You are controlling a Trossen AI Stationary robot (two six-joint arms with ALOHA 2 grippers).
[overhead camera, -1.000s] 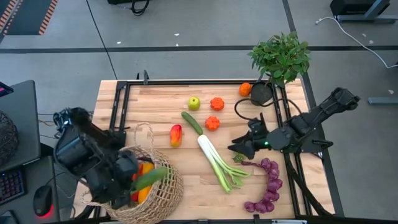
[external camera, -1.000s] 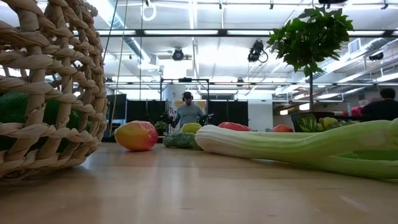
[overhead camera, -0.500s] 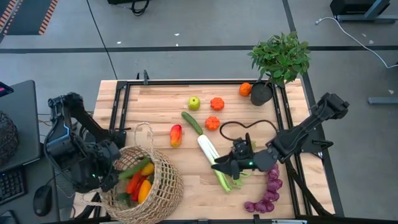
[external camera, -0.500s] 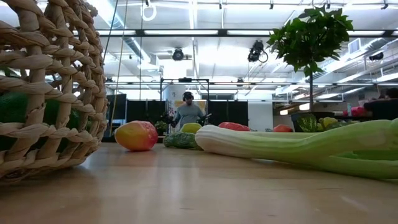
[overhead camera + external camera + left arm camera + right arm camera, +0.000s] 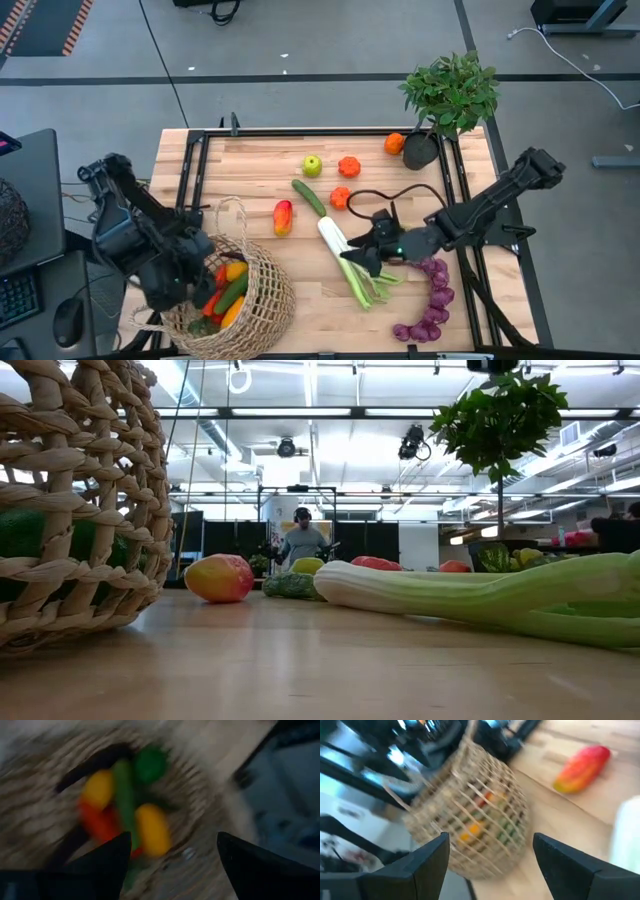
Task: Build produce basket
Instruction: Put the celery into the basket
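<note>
The tan wicker basket (image 5: 245,300) stands at the table's near left corner with yellow, red and green produce (image 5: 125,810) inside. My left gripper (image 5: 192,288) is open and empty at the basket's left rim, above the produce; it also shows in its wrist view (image 5: 172,865). My right gripper (image 5: 358,252) is open over the leek (image 5: 345,262), which lies flat mid-table; whether it touches the leek does not show. Its wrist view (image 5: 492,865) looks toward the basket (image 5: 475,815). The purple onions (image 5: 430,300) lie near right.
A cucumber (image 5: 308,197), a red-yellow fruit (image 5: 283,217), a green apple (image 5: 312,165), two orange tomatoes (image 5: 349,166) and an orange (image 5: 395,143) lie loose on the table. A potted plant (image 5: 450,90) stands at the far right corner. A black cable (image 5: 385,195) loops near the right arm.
My left gripper, which hung over the basket with a green cucumber, has let it go; the cucumber now lies in the basket. The gripper swung out toward the table's left edge, then back to the rim. My right gripper has gone toward the table's left, to the leek.
</note>
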